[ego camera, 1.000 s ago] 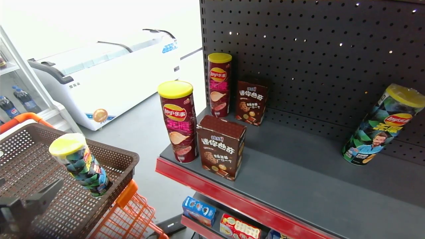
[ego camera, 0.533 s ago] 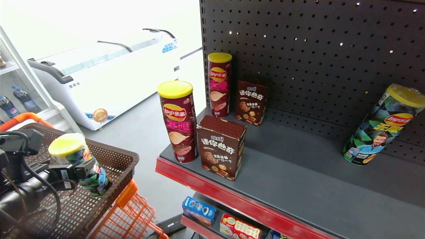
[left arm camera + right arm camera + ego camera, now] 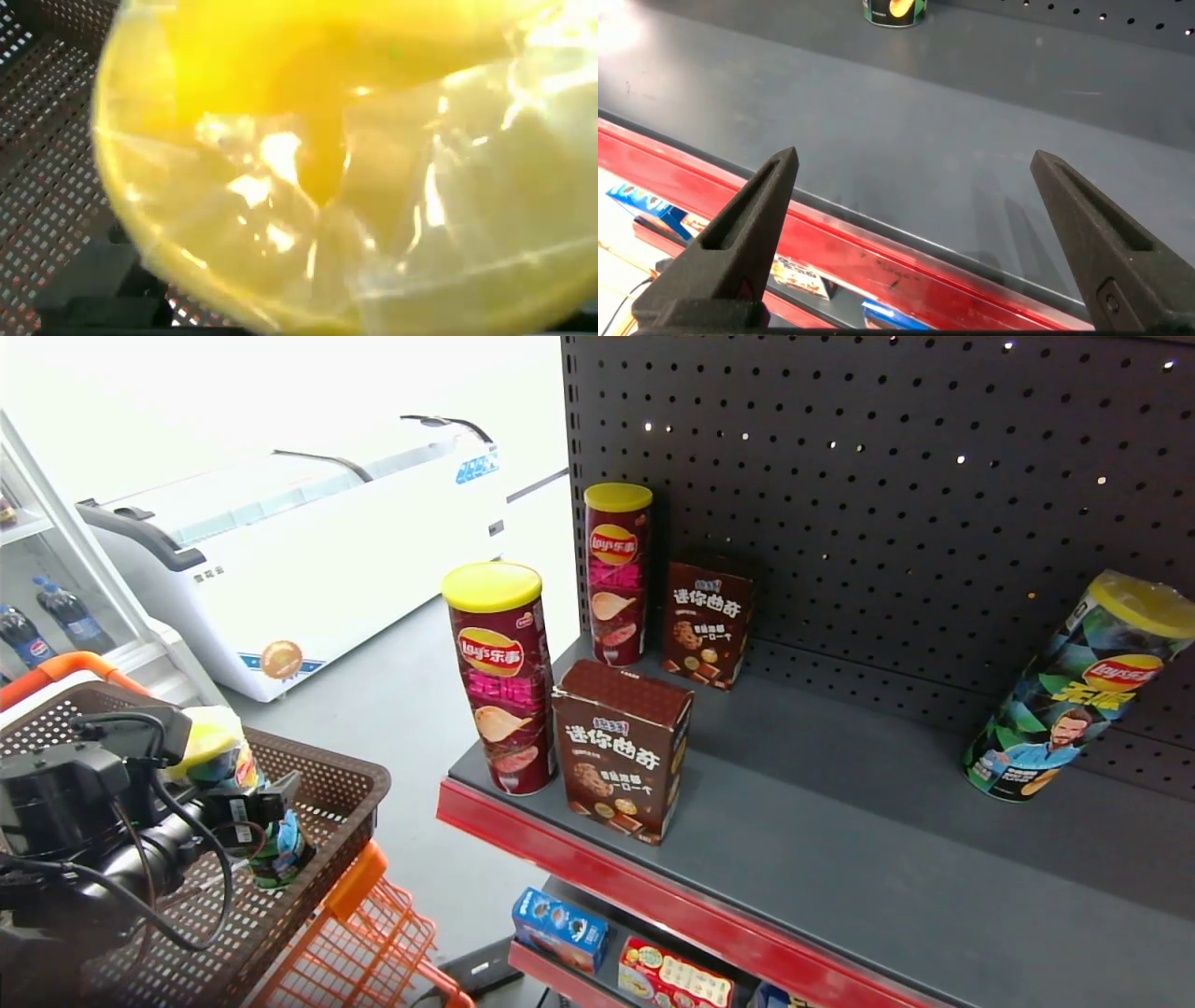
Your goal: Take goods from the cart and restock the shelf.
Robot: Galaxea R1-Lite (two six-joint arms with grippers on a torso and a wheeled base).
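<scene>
Restocking looks partly done: the dark grey metal shelf (image 3: 840, 840) carries maroon crisp tubes with yellow lids (image 3: 499, 681), brown cardboard biscuit boxes (image 3: 621, 747) and a green-patterned tube (image 3: 1074, 691) by the pegboard. One more green-patterned crisp tube with a yellow lid (image 3: 210, 739) stands in the brown perforated plastic basket (image 3: 345, 784) on the orange cart, not yet lifted. The left gripper (image 3: 245, 803) brackets its body; whether the fingers are clamped on it cannot be told. The right gripper (image 3: 915, 161) hangs spread wide above the shelf's bare front
</scene>
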